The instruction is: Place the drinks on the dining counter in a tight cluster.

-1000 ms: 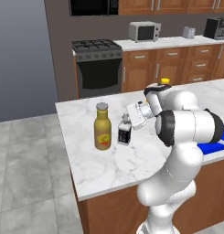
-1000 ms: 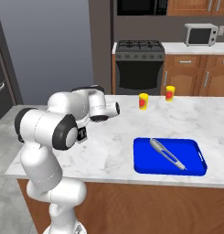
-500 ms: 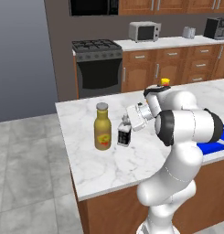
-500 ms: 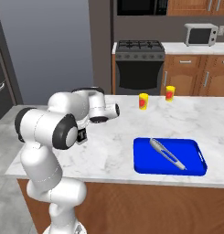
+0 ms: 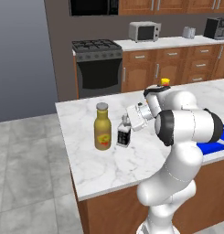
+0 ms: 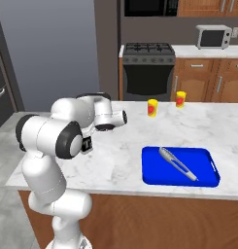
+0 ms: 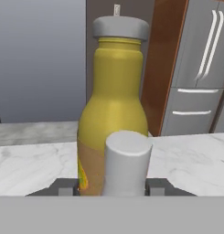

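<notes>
My tool stood at the small dark square bottle, its fingertips set narrowly apart on either side of the bottle's pale cap; I could not tell whether they gripped it. That bottle rested on the marble worktop just beside the tall mustard-yellow bottle. I judged this placement step complete. The next move called for a straight withdrawal without nudging either bottle.
</notes>
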